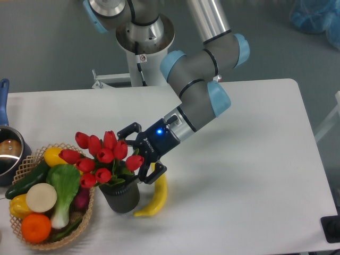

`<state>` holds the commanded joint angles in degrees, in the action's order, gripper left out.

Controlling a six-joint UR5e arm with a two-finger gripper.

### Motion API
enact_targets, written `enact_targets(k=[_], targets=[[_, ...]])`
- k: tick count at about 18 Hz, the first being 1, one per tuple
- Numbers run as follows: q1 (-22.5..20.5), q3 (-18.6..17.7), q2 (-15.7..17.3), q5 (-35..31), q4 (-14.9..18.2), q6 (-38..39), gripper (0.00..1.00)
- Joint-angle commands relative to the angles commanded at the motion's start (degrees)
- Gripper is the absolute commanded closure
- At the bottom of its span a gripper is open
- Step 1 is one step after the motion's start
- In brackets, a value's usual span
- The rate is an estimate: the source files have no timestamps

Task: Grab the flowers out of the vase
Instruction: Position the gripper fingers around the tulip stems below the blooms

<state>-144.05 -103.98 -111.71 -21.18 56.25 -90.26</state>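
The end effector (137,154) reached in from the right with its jaws spread apart, level with the flowers (102,157), apparently lined up to close on the bunch, which it had not yet gripped. The red tulips stood in the dark vase (120,195) on the white surface (239,175), a banana (154,197) just beside it. A wicker basket (29,161) to the left held vegetables and an orange.
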Motion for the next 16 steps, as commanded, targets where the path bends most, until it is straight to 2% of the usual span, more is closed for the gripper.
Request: enact_targets(k=[16], targets=[[1.1,0.9,-1.8,4.7,0.0,-0.2,0.0]])
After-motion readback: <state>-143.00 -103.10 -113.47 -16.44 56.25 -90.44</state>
